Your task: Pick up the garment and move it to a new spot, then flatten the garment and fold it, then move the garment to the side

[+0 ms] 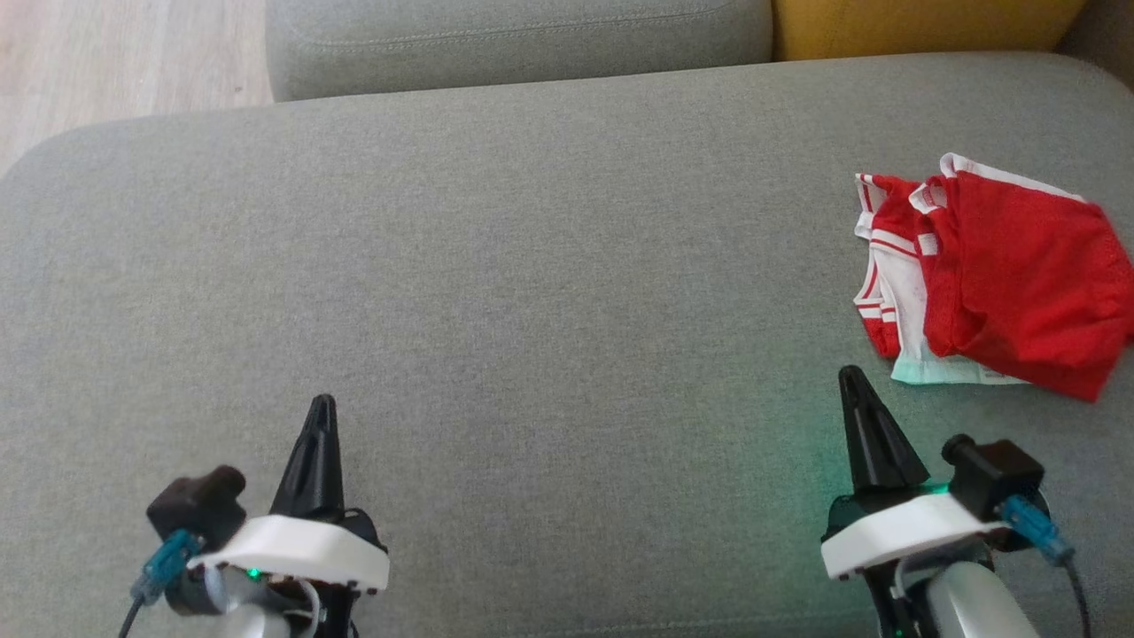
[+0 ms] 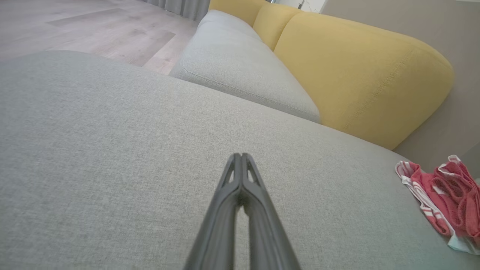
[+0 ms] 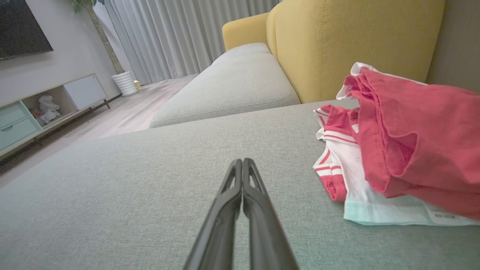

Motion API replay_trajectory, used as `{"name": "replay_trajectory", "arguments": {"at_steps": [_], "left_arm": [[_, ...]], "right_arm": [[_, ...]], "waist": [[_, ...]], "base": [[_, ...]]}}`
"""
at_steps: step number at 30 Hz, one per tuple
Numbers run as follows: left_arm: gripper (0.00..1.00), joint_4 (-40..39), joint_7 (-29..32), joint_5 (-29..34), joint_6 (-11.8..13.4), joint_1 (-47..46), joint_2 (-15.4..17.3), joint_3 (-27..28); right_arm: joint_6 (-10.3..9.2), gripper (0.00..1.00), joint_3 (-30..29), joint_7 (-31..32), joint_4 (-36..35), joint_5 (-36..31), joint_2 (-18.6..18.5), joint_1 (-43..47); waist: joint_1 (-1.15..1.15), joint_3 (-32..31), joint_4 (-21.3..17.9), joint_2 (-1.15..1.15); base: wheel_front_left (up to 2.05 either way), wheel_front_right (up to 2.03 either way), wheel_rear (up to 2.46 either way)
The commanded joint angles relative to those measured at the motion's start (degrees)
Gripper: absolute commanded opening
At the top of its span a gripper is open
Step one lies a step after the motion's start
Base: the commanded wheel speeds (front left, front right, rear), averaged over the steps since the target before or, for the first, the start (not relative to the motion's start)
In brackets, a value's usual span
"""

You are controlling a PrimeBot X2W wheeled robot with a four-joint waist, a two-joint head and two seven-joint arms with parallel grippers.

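The broad grey woven sofa cushion point(image 1: 532, 266) is carrying the crumpled red-and-white mesh garment point(image 1: 1001, 283) at my far right, looking light, limp, probably best pinched at its near white hem. My right gripper point(image 1: 852, 377) and left gripper point(image 1: 323, 403) are sitting closed, empty.

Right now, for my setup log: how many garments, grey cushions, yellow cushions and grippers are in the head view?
Crumpled red-and-white fabric garment: 1
Grey fabric seat cushions: 2
Yellow fabric back cushion: 1
Dark two-finger grippers, left gripper and right gripper: 2
Total: 6
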Motion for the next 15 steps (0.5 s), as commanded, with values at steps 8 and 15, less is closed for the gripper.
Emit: {"name": "replay_trajectory", "arguments": {"at_steps": [8,15], "left_arm": [[0.00,-1.20,1.38,-5.75,-0.93,-2.67,0.47,1.39],[0.00,-0.85,2.54,-10.62,-1.42,-3.01,0.65,2.15]], "right_arm": [[0.02,0.00,-0.72,1.30,-1.88,7.07,-0.70,-2.10],[0.02,0.00,-1.26,2.34,-2.01,12.88,-0.95,-2.19]], "waist": [[0.00,-0.33,0.10,0.00],[0.00,-0.63,0.20,0.00]], "base": [[0.00,0.00,0.00],[0.00,0.00,0.00]]}}
